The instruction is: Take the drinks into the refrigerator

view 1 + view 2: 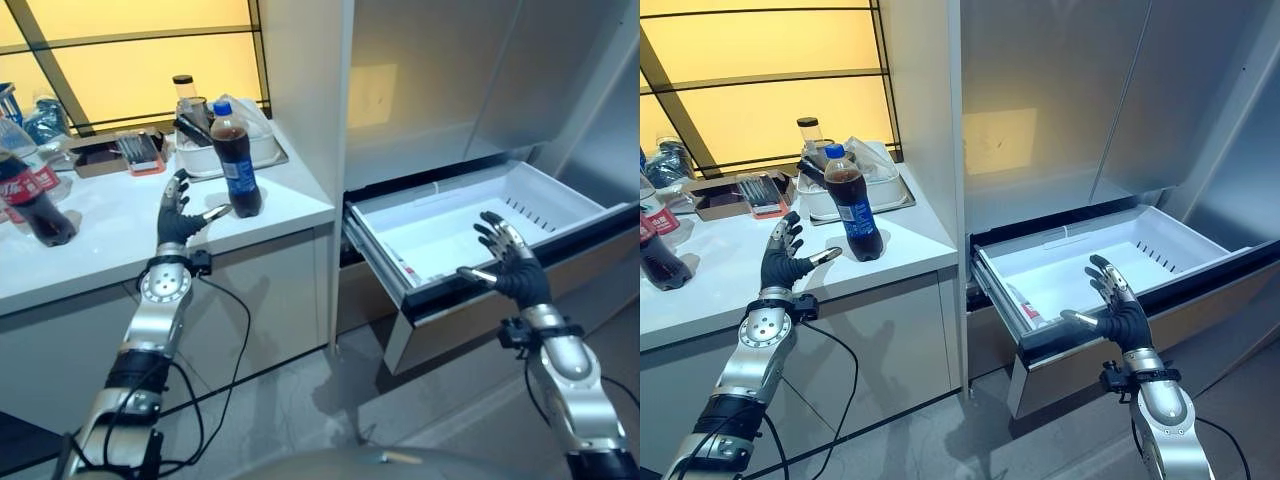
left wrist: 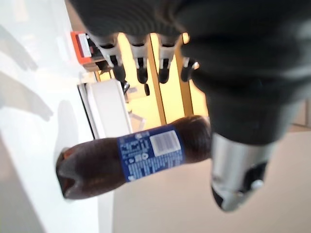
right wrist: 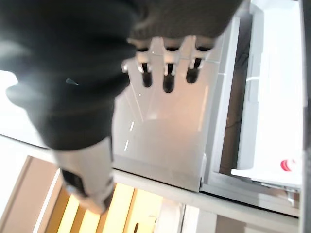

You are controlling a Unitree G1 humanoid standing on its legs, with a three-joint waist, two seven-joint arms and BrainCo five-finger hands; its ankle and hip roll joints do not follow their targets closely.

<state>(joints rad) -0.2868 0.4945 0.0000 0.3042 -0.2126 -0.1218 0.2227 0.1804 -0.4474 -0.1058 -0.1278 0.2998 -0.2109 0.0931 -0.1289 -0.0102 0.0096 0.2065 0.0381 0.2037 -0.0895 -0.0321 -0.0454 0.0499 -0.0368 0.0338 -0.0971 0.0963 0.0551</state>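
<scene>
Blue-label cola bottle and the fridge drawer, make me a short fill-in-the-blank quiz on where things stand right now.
1. The blue-label cola bottle stands upright on the white ____.
2. The refrigerator drawer is pulled ____.
3. The left hand, fingers open, is beside the bottle but does not yet ____ it.
4. The right hand hovers open over the drawer's ____ edge.

Missing words: counter; open; hold; front

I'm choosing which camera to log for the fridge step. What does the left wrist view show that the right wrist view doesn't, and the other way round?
The left wrist view has the blue-labelled cola bottle standing on the white counter, just past the open left robot hand. The right wrist view has the pulled-out white refrigerator drawer and the grey refrigerator door beyond the open right robot hand. Both share a dark ribbed cover, straight fingers holding nothing, and the yellow window.
</scene>
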